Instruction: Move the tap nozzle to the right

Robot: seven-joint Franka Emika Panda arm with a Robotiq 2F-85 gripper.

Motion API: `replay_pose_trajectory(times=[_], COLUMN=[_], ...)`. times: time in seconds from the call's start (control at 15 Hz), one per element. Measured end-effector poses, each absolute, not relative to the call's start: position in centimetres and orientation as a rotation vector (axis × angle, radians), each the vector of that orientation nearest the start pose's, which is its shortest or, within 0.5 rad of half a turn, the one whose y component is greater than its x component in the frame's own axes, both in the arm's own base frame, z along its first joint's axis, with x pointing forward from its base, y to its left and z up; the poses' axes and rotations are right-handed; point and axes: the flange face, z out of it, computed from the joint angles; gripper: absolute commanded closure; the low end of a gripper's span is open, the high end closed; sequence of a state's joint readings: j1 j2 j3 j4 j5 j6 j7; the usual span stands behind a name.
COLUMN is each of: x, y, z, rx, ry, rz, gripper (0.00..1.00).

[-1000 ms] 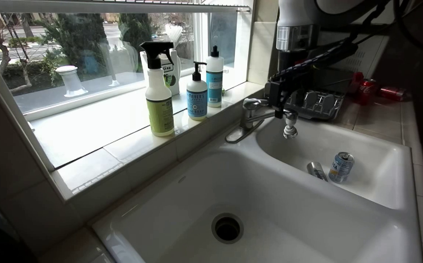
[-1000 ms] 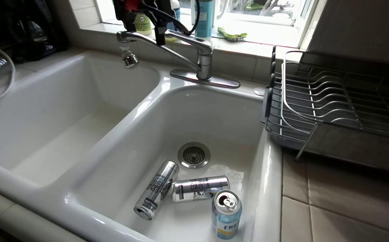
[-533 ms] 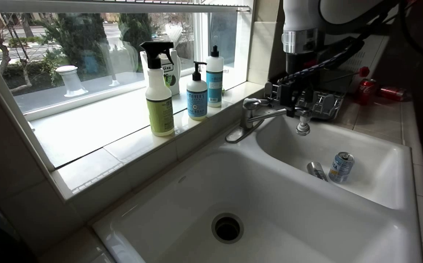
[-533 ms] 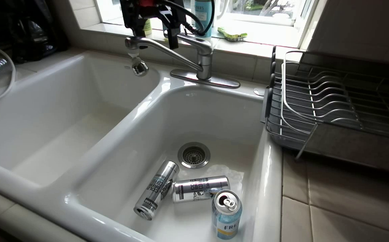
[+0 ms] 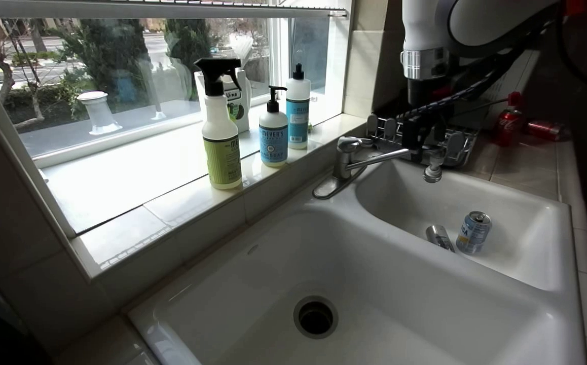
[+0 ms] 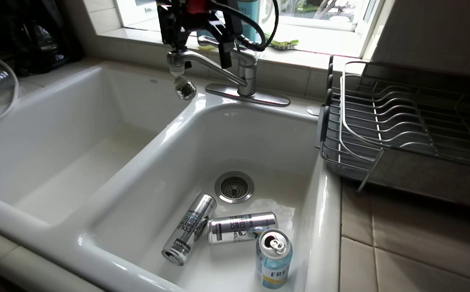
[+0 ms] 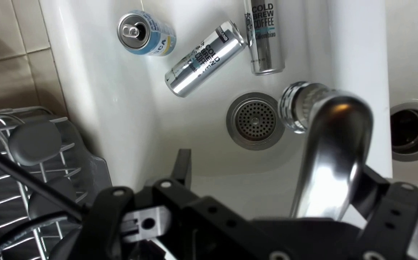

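Note:
The silver tap spout (image 6: 208, 64) carries a small hanging nozzle (image 6: 185, 88), which also shows in an exterior view (image 5: 432, 173) and, with the curved spout end (image 7: 333, 151), in the wrist view. In an exterior view the nozzle hangs near the divider between the two basins. My black gripper (image 7: 277, 175) is open with its fingers either side of the spout. The spout lies against or very near the finger at the right of the wrist view, with a wide gap to the other finger. The gripper also shows dark over the spout in both exterior views (image 5: 414, 144) (image 6: 206, 61).
Several cans (image 6: 243, 228) lie or stand in one basin. The sink divider (image 6: 137, 150) runs between the basins. A dish rack (image 6: 381, 121) stands beside the sink. Soap bottles (image 5: 273, 134) and a spray bottle (image 5: 222, 152) stand on the window sill. Red cans (image 5: 509, 126) are on the counter.
The gripper and spout have swung together, carrying the nozzle toward the basin with the cans: rightward in both exterior views. The cans and bottles have not moved.

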State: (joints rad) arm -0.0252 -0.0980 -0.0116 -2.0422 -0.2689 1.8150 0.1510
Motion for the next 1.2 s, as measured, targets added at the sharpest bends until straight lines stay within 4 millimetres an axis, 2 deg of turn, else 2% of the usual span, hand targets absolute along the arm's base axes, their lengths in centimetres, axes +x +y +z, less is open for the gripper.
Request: replay_pose_trajectory(times=[0.2, 0.47, 0.67, 0.93, 1.2], x=[51.1, 50.8, 50.5, 50.0, 50.3], y=[-4.4, -3.6, -2.2, 0.6, 2.7], z=[47.8, 48.5, 50.0, 52.1, 52.6], rx=[-3.401, -3.432, -3.47, -3.524, -3.611], ry=[0.143, 0.017, -0.109, -0.32, -0.509], rz=[0.201, 0.186, 0.14, 0.065, 0.02], gripper=[0.0, 0.0, 0.0, 0.0, 0.0])
